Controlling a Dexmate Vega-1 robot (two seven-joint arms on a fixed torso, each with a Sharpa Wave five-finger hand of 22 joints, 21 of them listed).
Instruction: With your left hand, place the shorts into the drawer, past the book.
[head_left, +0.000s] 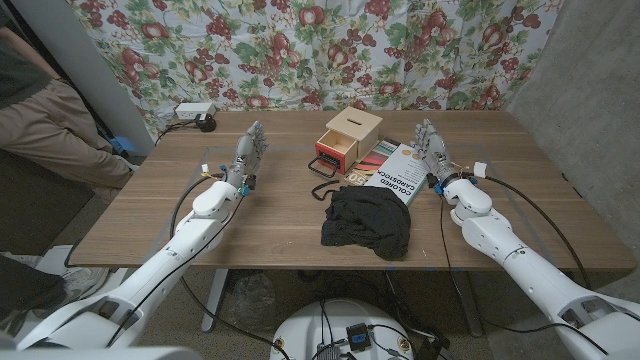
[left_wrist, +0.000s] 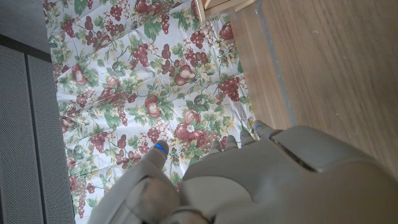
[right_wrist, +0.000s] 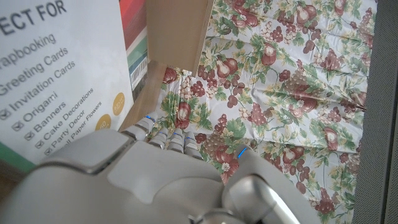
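Black shorts (head_left: 367, 222) lie crumpled on the wooden table (head_left: 260, 225) near its front edge, at the middle. Just behind them lies a book (head_left: 392, 171) with a white and coloured cover, also seen close up in the right wrist view (right_wrist: 56, 81). Behind the book stands a small wooden drawer box (head_left: 344, 140), its drawer pulled out towards me. My left hand (head_left: 248, 155) stands on its edge left of the shorts, fingers apart, holding nothing. My right hand (head_left: 433, 150) stands the same way right of the book, empty.
A white power strip (head_left: 192, 113) with cables lies at the table's far left corner. A floral curtain (head_left: 300, 50) hangs behind the table. A person's leg (head_left: 50, 125) shows at the left. Black cable loops (head_left: 325, 190) lie next to the shorts.
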